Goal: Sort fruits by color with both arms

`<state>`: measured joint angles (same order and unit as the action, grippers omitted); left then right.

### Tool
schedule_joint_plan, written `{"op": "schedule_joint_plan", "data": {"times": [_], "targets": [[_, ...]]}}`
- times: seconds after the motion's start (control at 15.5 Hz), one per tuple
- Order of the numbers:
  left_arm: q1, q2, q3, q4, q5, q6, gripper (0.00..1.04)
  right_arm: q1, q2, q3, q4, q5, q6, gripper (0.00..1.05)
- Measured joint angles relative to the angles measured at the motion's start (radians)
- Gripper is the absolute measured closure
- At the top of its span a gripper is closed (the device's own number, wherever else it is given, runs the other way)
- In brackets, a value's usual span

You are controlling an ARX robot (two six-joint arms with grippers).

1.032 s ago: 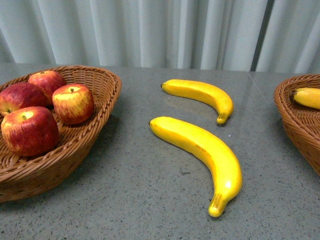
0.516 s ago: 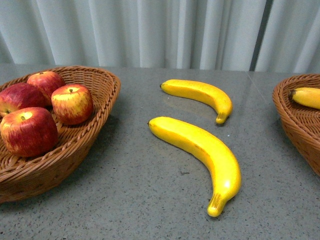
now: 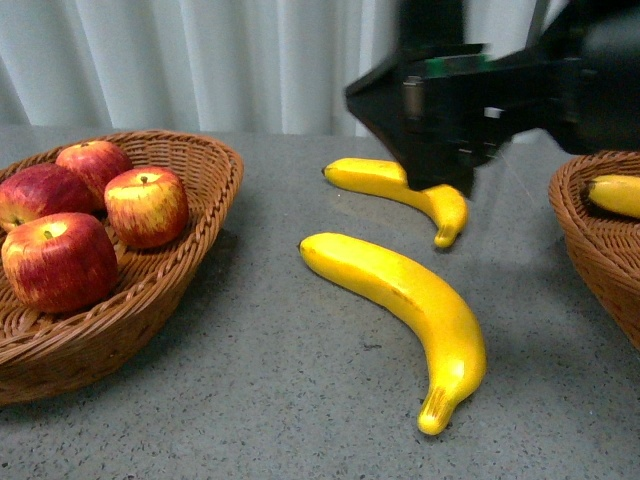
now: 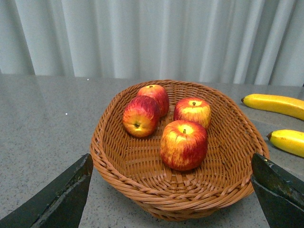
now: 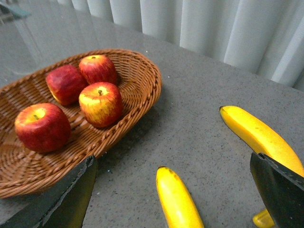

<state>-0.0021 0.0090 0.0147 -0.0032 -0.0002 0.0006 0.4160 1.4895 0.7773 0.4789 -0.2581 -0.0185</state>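
Lying on the tabletop (image 3: 250,400) were the near banana (image 3: 410,305) and the far banana (image 3: 368,176); four apples (image 3: 60,262) sat in the left basket (image 3: 205,215), a third banana (image 3: 618,195) in the right basket (image 3: 590,240). Left hand (image 4: 172,156) and right hand (image 5: 172,159) gaped empty. The right arm (image 3: 450,100), absent earlier, hung over the far banana.

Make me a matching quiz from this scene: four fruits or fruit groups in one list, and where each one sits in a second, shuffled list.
Column one
1. red apples
2. near banana
3. far banana
4. third banana

Column two
A. in the right basket
B. on the table, fully in view, nearest the camera
C. in the left basket
D. on the table, partly covered by the right arm in the front view

Pairs: 1-C, 2-B, 3-D, 4-A
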Motion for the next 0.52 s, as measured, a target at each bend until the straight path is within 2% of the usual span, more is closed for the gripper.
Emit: {"op": "schedule_joint_plan", "data": {"times": [0.19, 0.32, 0.52], "targets": [[0.0, 0.0, 0.0, 0.0, 0.0, 0.0, 0.07, 0.063, 0.209, 0.224, -0.219, 0.077, -0.127, 0.07], [0.0, 0.0, 0.0, 0.0, 0.0, 0.0, 0.07, 0.061, 0.272, 0.244, -0.335, 0.114, -0.199, 0.07], [0.0, 0.0, 0.0, 0.0, 0.0, 0.0, 0.07, 0.048, 0.312, 0.262, -0.408, 0.177, -0.31, 0.07]]}}
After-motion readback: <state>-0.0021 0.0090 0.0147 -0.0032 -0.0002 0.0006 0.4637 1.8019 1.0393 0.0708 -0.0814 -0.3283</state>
